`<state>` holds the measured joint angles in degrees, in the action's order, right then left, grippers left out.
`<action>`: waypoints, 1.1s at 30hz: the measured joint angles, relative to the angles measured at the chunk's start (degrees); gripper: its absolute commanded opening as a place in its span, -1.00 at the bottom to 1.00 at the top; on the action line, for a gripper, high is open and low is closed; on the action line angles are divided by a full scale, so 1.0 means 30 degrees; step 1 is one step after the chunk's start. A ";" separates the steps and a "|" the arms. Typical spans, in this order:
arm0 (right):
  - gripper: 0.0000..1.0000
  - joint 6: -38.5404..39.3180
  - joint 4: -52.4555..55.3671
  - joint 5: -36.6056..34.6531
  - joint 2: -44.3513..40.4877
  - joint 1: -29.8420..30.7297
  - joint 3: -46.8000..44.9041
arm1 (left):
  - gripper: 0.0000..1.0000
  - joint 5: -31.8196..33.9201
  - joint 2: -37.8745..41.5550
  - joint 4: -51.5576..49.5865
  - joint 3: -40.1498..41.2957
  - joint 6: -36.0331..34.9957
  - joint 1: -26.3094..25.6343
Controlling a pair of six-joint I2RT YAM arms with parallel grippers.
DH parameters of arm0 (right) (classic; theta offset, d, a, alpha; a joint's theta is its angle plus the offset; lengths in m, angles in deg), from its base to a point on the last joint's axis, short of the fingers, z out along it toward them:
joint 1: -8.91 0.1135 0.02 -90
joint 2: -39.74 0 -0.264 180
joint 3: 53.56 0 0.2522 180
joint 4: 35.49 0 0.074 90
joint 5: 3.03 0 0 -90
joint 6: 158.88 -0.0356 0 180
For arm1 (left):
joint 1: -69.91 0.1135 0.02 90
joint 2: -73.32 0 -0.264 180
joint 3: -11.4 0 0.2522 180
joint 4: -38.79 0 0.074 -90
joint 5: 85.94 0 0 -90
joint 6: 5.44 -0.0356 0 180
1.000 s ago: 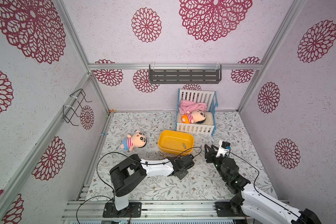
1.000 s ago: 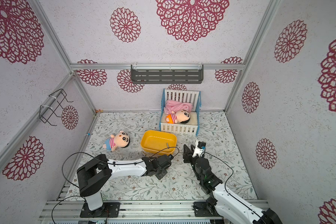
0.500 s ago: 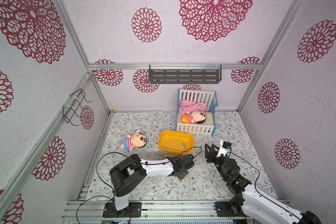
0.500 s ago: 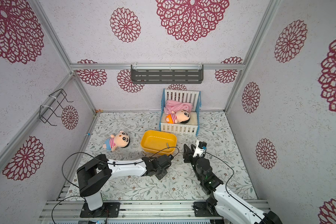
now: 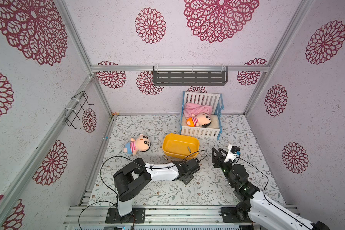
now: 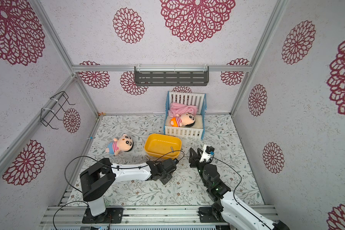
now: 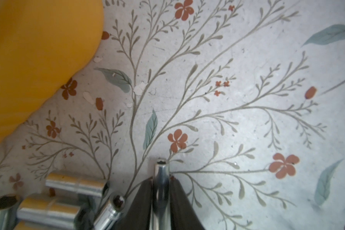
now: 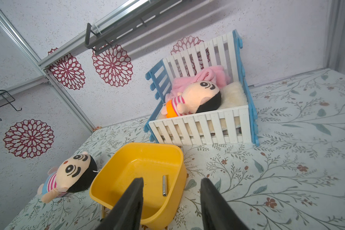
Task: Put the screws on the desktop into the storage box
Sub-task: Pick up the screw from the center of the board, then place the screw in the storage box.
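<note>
Two dark, tapering fingers [image 7: 141, 197] of the left pincer [image 7: 161, 182] press flat against a slim silver screw [image 7: 161, 171], a polished metal cylinder with a hollow socket end that juts just past the fingertips; we see the jaws drawn in tight on it, with no gap left. Just beside that pincer, on the side toward the storage box [image 7: 38, 49], lies a loose heap of other screws [image 7: 74, 186], shiny tubes whose rounded flanks mirror the yellow plastic. The box's smooth, curved corner wall sits ahead of the pincer and off to that same side, not touching it. Beneath the pincer spreads the table [image 7: 247, 79], matte white, printed with thin grey-green vines and small rust flowers, scuffed in spots. The right pincer [image 8: 171, 179] stands with its two black wedge-shaped fingers well apart and nothing between them; we see it raised over the table, the box's near rim just ahead of and below it. On the box's bare floor, straight ahead of that pincer, rests a lone screw [image 8: 164, 186], a thin grey rod.
</note>
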<state>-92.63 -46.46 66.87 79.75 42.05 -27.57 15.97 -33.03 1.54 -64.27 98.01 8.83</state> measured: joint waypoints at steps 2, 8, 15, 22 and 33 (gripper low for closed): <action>0.03 -0.0051 0.0029 -0.0153 -0.0313 0.0000 -0.0219 | -0.78 0.0080 0.0000 -0.0007 -0.0015 0.0000 0.0000; 0.04 -0.0182 0.0073 -0.0656 -0.1042 -0.0007 -0.0437 | -0.83 0.0219 0.0000 -0.0007 -0.0015 0.0015 -0.0015; 0.05 -0.0474 -0.0044 -0.1005 -0.0969 -0.0007 -0.0597 | -0.92 0.0437 0.1115 -0.0102 0.0903 0.0029 -0.0146; 0.08 -0.0481 -0.0080 -0.0991 -0.0561 -0.0007 -0.0627 | -1.00 0.1100 0.5326 0.0262 0.1588 0.0430 -0.0131; 0.08 -0.0678 -0.0423 -0.0517 0.0998 -0.0007 -0.0627 | -1.00 0.1821 0.3803 0.1355 -0.3417 0.2331 0.2994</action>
<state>-94.66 -47.73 65.32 82.74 42.03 -29.45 21.43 -21.62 5.61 -74.52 105.00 17.82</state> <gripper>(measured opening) 0.537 0.137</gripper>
